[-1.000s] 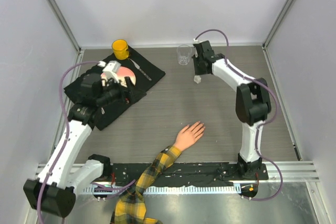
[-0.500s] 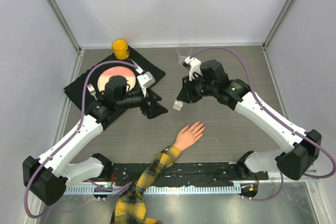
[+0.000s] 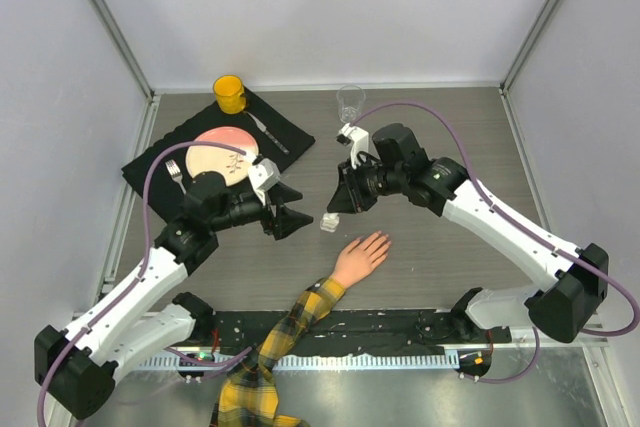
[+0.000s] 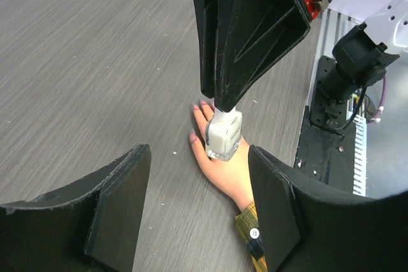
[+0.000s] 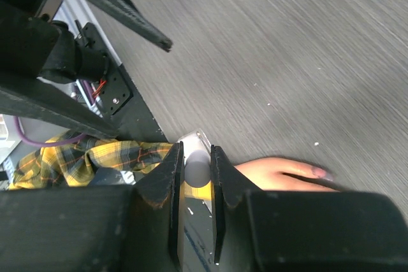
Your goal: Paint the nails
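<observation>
The peach mannequin hand point(image 3: 360, 257) lies flat on the table, on an arm in a yellow-black plaid sleeve point(image 3: 292, 319). Its pinkish nails show in the left wrist view point(image 4: 192, 137) and the right wrist view point(image 5: 320, 172). My right gripper point(image 3: 336, 209) is shut on the white cap point(image 5: 196, 167) of a small clear bottle point(image 3: 328, 223) and holds it well above the table, left of the fingertips. In the left wrist view the bottle point(image 4: 224, 136) hangs in front of the hand point(image 4: 231, 171). My left gripper point(image 3: 287, 220) is open and empty, pointing at the bottle from the left.
A black mat point(image 3: 285, 132) at the back left carries a pink plate point(image 3: 215, 144), a fork point(image 3: 172, 169) and a knife point(image 3: 262, 129). A yellow cup point(image 3: 229, 93) and a clear glass point(image 3: 350, 103) stand along the back edge.
My right arm has swung from the back near the glass down and left, carrying the bottle to the hand. My left arm has come off the mat toward the bottle.
</observation>
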